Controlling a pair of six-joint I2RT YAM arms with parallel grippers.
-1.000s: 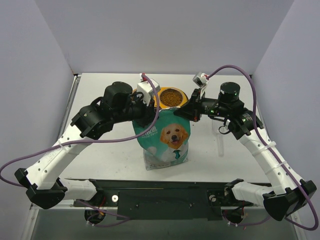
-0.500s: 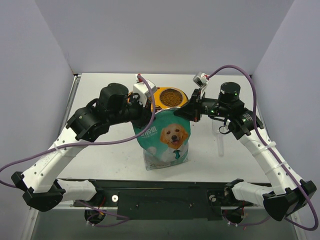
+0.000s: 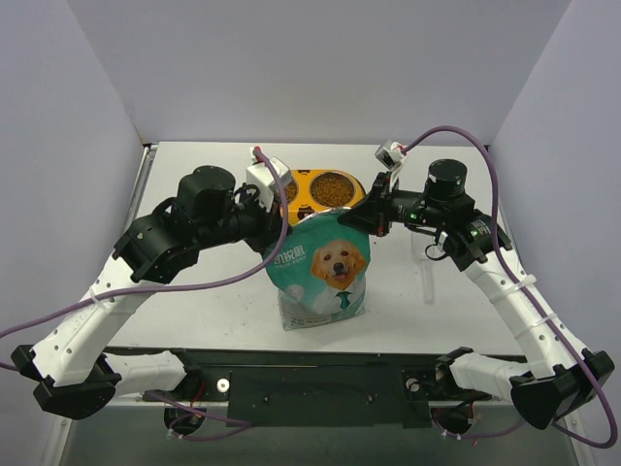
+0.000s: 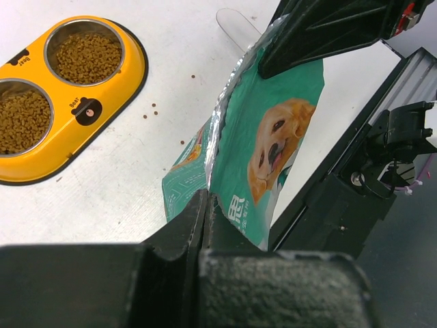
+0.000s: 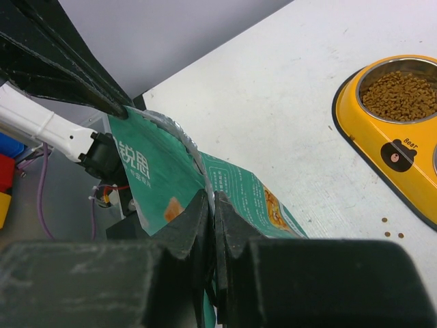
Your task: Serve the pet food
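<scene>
Pet food [image 4: 85, 58] is filling both bowls of the yellow feeder [image 4: 130, 82], beyond the left claw [image 4: 207, 199] and right claw [image 5: 213, 199], each pinching the rim of the open dog-food bag [image 4: 273, 137]; a slipping pinch risks toppling it, spilling kibble on the tabletop [image 4: 171, 31]

The right gripper [image 5: 210, 199] presses its two dark fingers together on the top edge of the teal bag [image 5: 167, 179], and the silver lining of the bag shows along this edge. At the far corner the left gripper [image 5: 113, 102] meets the same edge. On the white table [image 5: 273, 102] at the back lies the yellow feeder [image 5: 358, 133]. Its steel bowl [image 5: 371, 74] holds pet food [image 5: 403, 92], and a few loose pellets [image 5: 390, 235] lie just beside the feeder.
</scene>
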